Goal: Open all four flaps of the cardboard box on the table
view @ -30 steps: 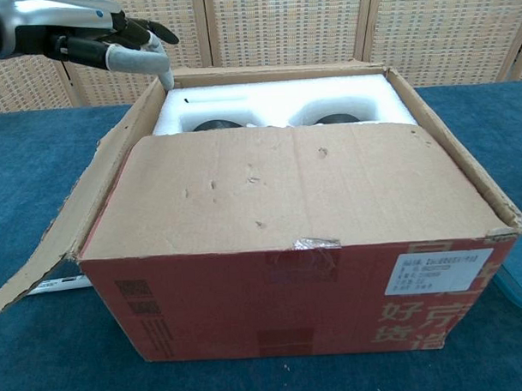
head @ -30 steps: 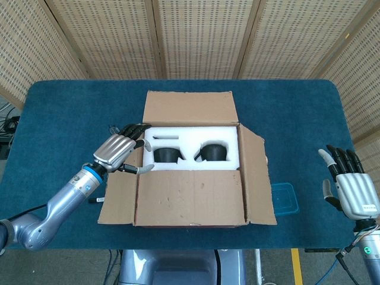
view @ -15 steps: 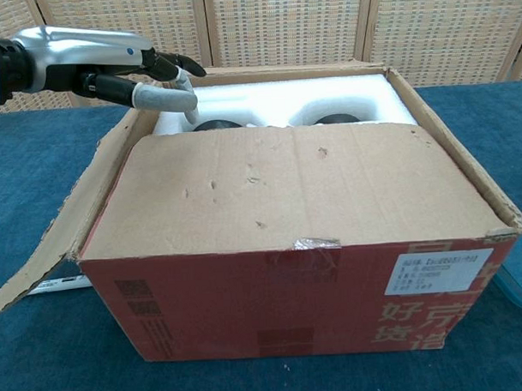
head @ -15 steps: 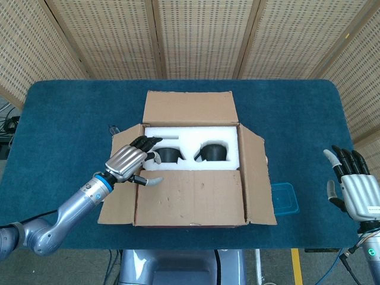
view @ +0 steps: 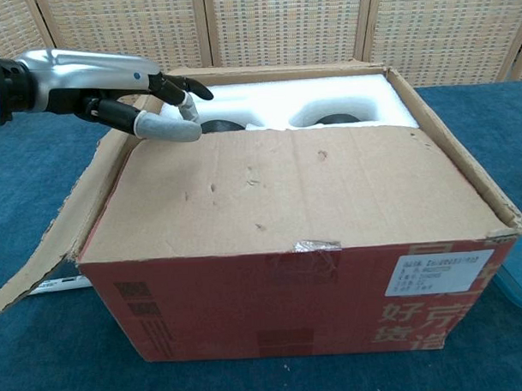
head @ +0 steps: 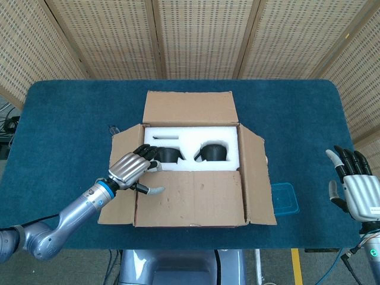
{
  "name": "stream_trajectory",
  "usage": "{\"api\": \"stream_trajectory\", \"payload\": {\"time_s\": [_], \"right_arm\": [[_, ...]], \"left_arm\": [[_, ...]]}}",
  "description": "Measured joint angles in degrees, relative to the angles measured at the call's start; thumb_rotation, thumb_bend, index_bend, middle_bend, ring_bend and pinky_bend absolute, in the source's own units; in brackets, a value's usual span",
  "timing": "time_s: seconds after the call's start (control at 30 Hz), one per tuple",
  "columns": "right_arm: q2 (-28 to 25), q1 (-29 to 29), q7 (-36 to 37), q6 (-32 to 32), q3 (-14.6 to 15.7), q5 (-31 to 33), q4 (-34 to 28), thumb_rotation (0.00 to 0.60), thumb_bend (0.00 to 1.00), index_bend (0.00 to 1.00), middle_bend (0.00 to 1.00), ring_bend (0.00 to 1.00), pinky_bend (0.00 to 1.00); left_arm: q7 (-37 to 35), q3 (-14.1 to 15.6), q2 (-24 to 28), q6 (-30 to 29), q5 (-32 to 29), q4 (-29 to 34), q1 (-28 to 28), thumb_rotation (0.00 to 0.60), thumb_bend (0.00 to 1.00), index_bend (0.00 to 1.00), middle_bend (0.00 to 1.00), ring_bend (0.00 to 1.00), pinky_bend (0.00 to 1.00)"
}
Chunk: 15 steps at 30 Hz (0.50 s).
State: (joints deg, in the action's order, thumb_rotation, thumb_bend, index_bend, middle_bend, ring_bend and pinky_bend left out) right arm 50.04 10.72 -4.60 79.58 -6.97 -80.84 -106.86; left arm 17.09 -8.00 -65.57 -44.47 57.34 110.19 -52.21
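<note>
Centrally on the blue table (head: 65,113) sits the cardboard box (head: 193,166), its red printed front wall facing the chest camera. Its far flap (head: 189,107) is folded back and lies open, the right flap (head: 258,178) leans outward, and the left flap (head: 122,178) is splayed out to the left, while the near flap (head: 191,196) lies flat over the near half of the opening. Inside, past that flap's far edge, a white foam insert (head: 193,139) shows two round hollows holding dark objects whose make cannot be told. The left hand (head: 135,169) reaches in from the left over the near-left corner of the opening, holding nothing; its dark fingers (view: 182,85) stretch toward the foam and its pale thumb (view: 164,128) lies at the far-left edge of the near flap, seemingly touching it. The right hand (head: 355,190) hovers off the table's right end, well apart from the box, palm spread and fingers apart, holding nothing. Just right of the box, near the table's near edge, lies a small clear blue plastic container (head: 284,199).
</note>
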Motion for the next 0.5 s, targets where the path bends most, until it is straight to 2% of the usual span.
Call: {"api": "stream_trajectory", "payload": {"time_s": [0.3,0.5], "right_arm": [[0.4,0.2,0.1,-0.3,-0.1,0.1,0.3,0.600,0.67,0.07,0.04,0.00,0.00],[1.0,0.9,-0.1,-1.5,-0.3,0.7,0.8,0.600,0.67,0.07,0.04,0.00,0.00]], "left_arm": [[-4.0,-1.1,1.4,-0.9,0.8,2.1,0.7,0.137,0.20,0.41,0.00,0.00,0.00],[-13.2,-3.3,5.1,0.4,3.1,4.5,2.2,0.136,0.21,0.41,0.00,0.00,0.00]]}}
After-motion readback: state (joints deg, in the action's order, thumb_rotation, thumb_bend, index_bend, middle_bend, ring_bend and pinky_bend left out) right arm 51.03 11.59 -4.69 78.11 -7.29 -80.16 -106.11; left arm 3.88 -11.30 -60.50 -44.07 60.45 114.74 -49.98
